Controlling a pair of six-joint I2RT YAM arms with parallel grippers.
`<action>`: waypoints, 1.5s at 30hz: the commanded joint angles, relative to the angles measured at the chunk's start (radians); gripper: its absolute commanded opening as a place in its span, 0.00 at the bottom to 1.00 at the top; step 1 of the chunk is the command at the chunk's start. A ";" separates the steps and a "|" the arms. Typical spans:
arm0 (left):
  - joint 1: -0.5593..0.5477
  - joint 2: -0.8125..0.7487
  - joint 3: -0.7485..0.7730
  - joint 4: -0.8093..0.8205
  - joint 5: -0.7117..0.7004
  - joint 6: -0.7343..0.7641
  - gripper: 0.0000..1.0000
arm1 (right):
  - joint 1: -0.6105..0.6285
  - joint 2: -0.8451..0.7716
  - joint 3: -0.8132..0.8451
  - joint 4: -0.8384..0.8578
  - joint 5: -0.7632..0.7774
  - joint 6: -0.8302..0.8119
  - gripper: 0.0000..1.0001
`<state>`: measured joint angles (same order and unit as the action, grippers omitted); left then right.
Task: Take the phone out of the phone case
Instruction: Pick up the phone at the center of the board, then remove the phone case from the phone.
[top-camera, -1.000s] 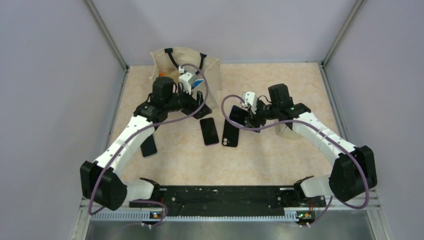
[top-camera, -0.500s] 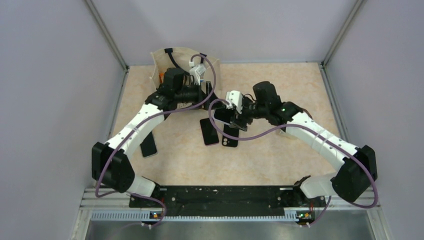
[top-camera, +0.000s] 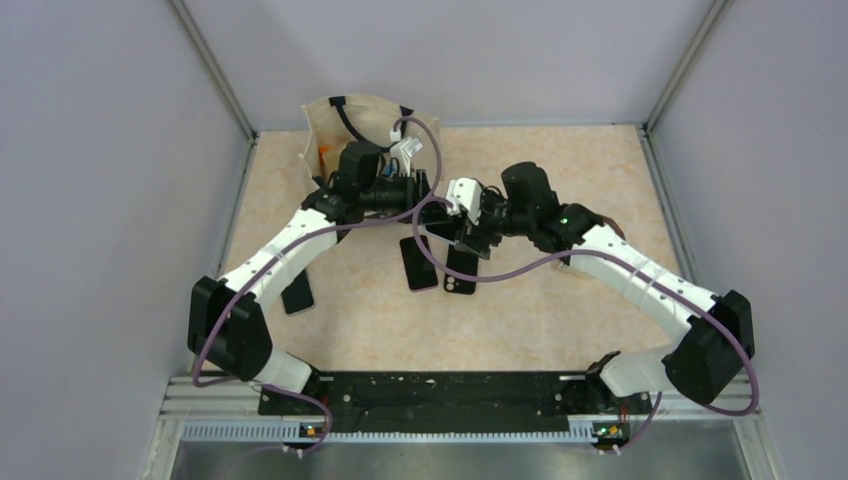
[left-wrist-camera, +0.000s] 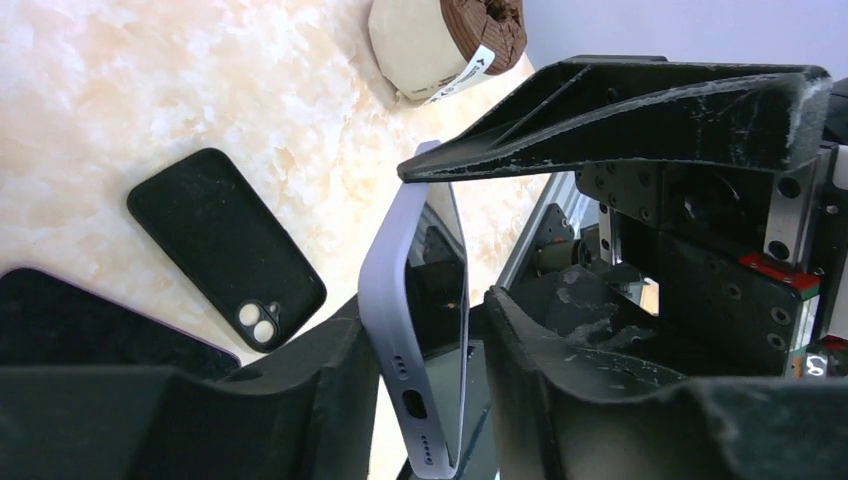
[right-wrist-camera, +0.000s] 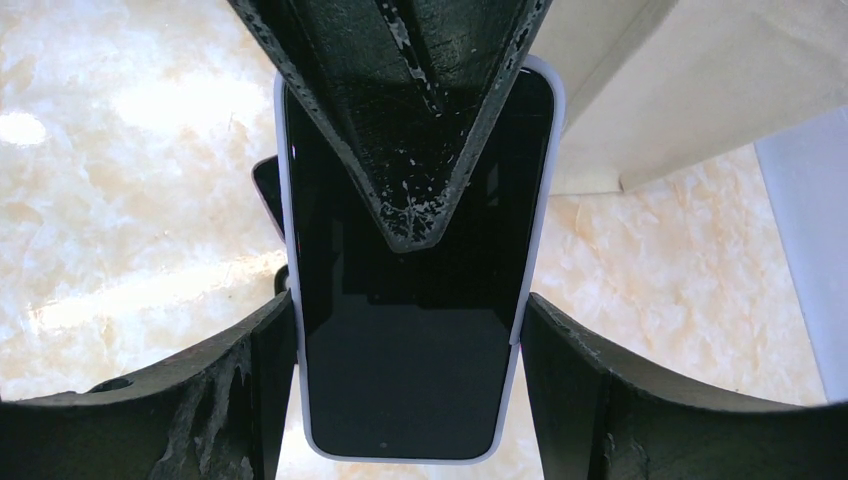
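Note:
A phone (right-wrist-camera: 410, 370) in a lilac phone case (left-wrist-camera: 385, 290) hangs above the table's middle (top-camera: 447, 216). My right gripper (right-wrist-camera: 408, 352) is shut on the case's two long edges, screen towards its camera. My left gripper (left-wrist-camera: 430, 340) straddles the phone's end. One of its fingers (left-wrist-camera: 330, 380) touches the case's back. The other finger (right-wrist-camera: 400, 120) lies over the screen with a narrow gap showing. The right gripper's finger (left-wrist-camera: 620, 110) touches the phone's upper edge in the left wrist view.
On the table under the grippers lie a dark phone with a purple rim (top-camera: 419, 264) and a black case with a camera cut-out (top-camera: 460, 272). Another black phone (top-camera: 297, 293) lies left. A beige bag (top-camera: 330, 125) stands behind; a beige-and-brown roll (left-wrist-camera: 440, 40) sits right.
My left arm swung right from the bag to the held phone and its jaws narrowed around it. My right arm carried the phone leftwards to meet it.

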<state>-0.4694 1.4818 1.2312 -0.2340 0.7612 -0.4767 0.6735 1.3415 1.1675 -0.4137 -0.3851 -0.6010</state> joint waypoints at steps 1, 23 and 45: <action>-0.004 0.001 -0.010 0.058 0.017 -0.004 0.40 | 0.019 -0.050 0.069 0.099 0.018 0.024 0.00; -0.003 -0.140 -0.003 -0.098 -0.032 0.341 0.00 | 0.028 -0.144 0.020 0.056 0.012 0.063 0.92; 0.032 -0.483 -0.064 -0.322 -0.059 0.651 0.00 | -0.084 -0.066 0.197 -0.091 -0.426 0.106 0.94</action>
<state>-0.4423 1.0473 1.1454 -0.5533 0.6685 0.1055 0.5938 1.2526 1.2995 -0.4660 -0.6697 -0.4786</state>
